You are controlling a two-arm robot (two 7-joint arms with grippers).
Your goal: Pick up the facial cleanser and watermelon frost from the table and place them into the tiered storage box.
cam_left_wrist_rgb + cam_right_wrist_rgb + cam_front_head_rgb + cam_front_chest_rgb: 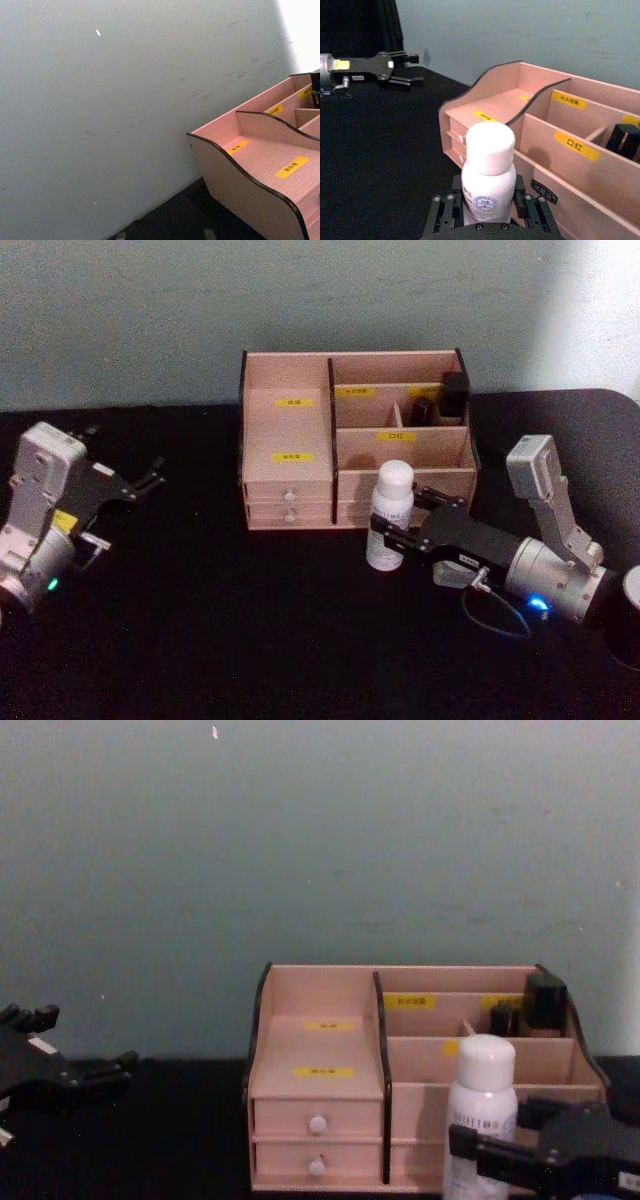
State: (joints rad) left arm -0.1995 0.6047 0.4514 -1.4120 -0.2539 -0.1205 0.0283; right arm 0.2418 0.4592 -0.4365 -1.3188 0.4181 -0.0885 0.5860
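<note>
Nearest to the robot, on its right side, the right gripper (395, 512) reaches across the black table (220, 620). Its two black fingers (521, 186) sit on either side of the facial cleanser (488, 170). They look closed snugly against the bottle's middle, touching both sides.

The cleanser is a tall, slim white bottle with a rounded white cap. It stands upright on the table, just in front of the right half of the tiered storage box (285, 425).

The bottle is probably stiff, smooth plastic and fairly light. It should not crush under a firm squeeze, but the glossy round wall could slip or twist between flat pads. Because it is tall and narrow, it would tip easily. A hold on the body somewhat below the middle seems sensible, leaving the cap free. The cap itself would be a poor place to grip.

Off to the robot's left, well apart from the bottle, the left gripper (414, 69) hangs idle above the table with its fingers apart, holding nothing.

Farther back stands the pale wooden box, with stepped open compartments, yellow labels and two white-knobbed drawers (289, 502). Small dark bottles (455, 395) occupy its rear right compartments. The left compartments and the front right compartment look free.
</note>
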